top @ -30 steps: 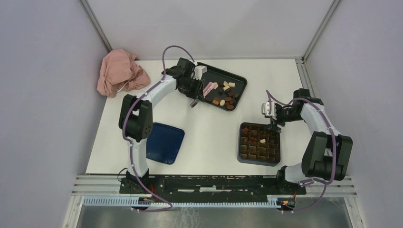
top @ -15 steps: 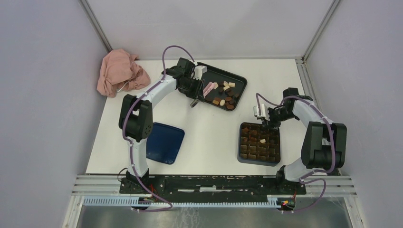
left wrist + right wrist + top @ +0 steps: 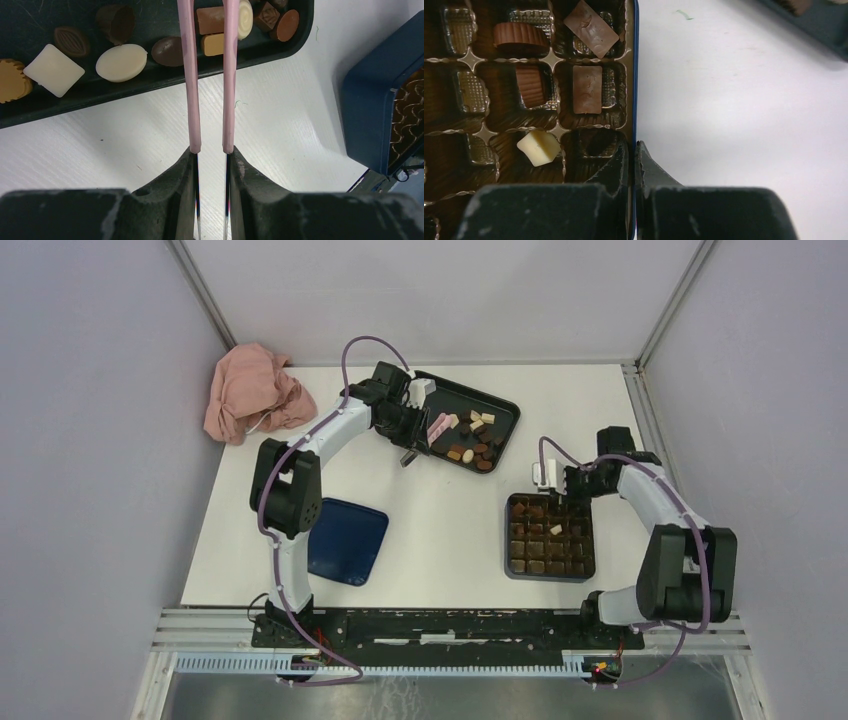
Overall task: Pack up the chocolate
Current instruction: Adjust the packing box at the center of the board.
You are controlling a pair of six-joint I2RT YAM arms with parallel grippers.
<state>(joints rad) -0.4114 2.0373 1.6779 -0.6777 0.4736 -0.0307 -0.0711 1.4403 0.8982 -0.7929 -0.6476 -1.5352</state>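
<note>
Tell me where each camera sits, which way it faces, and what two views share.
Top external: above and behind, facing down on the table; the left arm and right arm show.
Left wrist: on that arm, faces along left fingers and tongs to the tray of chocolate.
Right wrist: on that arm, faces down past right fingers, shut on the box wall.
Shared: top and right wrist both show the box.

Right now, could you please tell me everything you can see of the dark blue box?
The box is square and dark blue, with low walls and a glossy brown insert of grid cells, like moulded plastic. It lies flat and open on the white table. Some cells are empty; a few hold brown pieces, one a cream-white piece. The right claw is shut on its far wall, one finger inside a cell, one outside.
</note>
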